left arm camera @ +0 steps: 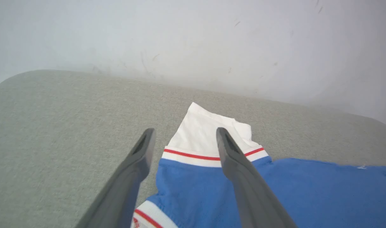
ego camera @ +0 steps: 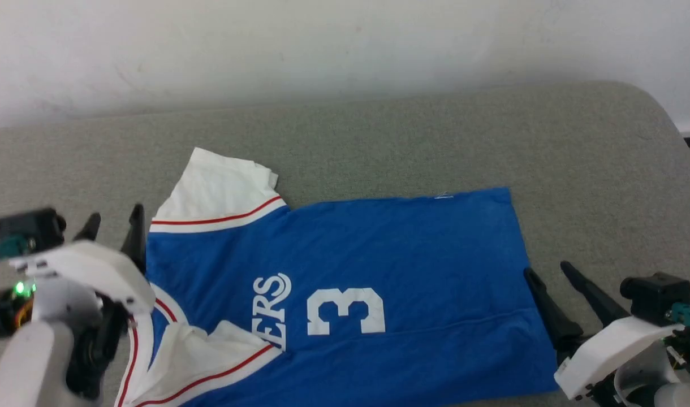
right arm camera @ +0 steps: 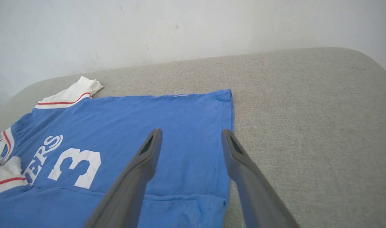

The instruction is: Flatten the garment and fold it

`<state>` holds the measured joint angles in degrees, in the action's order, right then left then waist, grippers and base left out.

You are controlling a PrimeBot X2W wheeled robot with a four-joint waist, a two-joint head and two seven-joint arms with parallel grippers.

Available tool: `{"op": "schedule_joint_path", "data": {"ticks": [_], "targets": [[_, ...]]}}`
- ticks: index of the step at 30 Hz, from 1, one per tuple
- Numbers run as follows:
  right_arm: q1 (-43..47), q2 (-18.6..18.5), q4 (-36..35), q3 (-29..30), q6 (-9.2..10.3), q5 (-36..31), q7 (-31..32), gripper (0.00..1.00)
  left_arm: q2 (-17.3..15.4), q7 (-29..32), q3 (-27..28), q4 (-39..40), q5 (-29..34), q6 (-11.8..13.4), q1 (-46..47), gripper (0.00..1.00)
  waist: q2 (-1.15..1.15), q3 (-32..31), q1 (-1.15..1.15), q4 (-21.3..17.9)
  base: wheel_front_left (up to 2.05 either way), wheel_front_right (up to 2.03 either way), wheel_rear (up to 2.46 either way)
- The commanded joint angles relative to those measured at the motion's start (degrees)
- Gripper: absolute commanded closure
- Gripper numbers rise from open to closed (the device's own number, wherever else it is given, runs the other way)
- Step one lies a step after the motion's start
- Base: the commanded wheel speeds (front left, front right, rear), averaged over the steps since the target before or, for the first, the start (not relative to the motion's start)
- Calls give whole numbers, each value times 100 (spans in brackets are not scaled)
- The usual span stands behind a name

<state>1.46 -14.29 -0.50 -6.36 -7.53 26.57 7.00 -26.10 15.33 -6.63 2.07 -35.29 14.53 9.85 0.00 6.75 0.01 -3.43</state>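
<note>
The garment point(ego camera: 379, 265) is a royal-blue jersey with white sleeves, red stripes, white lettering and a number 3. It lies front-up and sideways on the grey table, collar to the left, hem to the right. The near long edge is folded over onto the front, and the near sleeve lies on the chest. My left gripper point(ego camera: 112, 221) stands open at the collar end, above the shoulder point(left arm camera: 193, 180) with nothing between its fingers. My right gripper point(ego camera: 548, 270) stands open at the hem edge point(right arm camera: 226, 126), holding nothing.
The grey fabric table point(ego camera: 379, 135) runs back to a white wall point(ego camera: 322, 45). Its rounded right corner point(ego camera: 656, 107) ends near a dark gap. Bare surface lies behind the garment and to its right.
</note>
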Motion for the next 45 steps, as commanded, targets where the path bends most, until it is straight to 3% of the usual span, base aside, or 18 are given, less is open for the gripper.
{"op": "schedule_joint_path", "data": {"ticks": [1,17,24,30,34,35,37,41,45], "targets": [[-92,40,-103,29,4,-47,-20,0,-53,48,-45,-162,24,-89,315,0,0,301,-1,-141,0,0,0],[-792,137,-486,-89,4,-42,-256,0,-446,1181,-569,-2369,-23,-900,2614,0,0,1483,-1,-828,0,0,0],[-1104,109,-415,-312,4,91,-396,0,-643,1763,-762,-3126,63,-1056,3413,0,0,1931,-1,-1120,0,0,0],[-1243,53,-251,-493,4,254,-525,0,-863,2359,-977,-3716,240,-1021,3777,0,0,2124,-1,-1325,0,0,0],[-1259,4,-138,-530,4,339,-584,0,-795,3058,-1188,-3971,134,-1184,3772,0,0,2145,-1,-1363,0,0,0],[-1270,-12,-108,-529,4,356,-590,0,-771,3262,-1235,-4017,94,-1210,3756,25,0,2144,-1,-1363,0,0,0],[-1316,-41,-54,-514,4,399,-596,0,-746,3608,-1327,-4071,51,-1236,3726,100,0,2142,-1,-1356,0,0,0],[-1518,-137,50,-527,4,530,-518,0,-681,3852,-1366,-4062,-38,-1206,3656,100,0,2095,-1,-1313,0,0,0],[-1961,-310,293,-552,4,636,-270,0,-681,3617,-1340,-3975,-2,-1141,3661,100,0,2020,-1,-1207,0,0,0]]}}
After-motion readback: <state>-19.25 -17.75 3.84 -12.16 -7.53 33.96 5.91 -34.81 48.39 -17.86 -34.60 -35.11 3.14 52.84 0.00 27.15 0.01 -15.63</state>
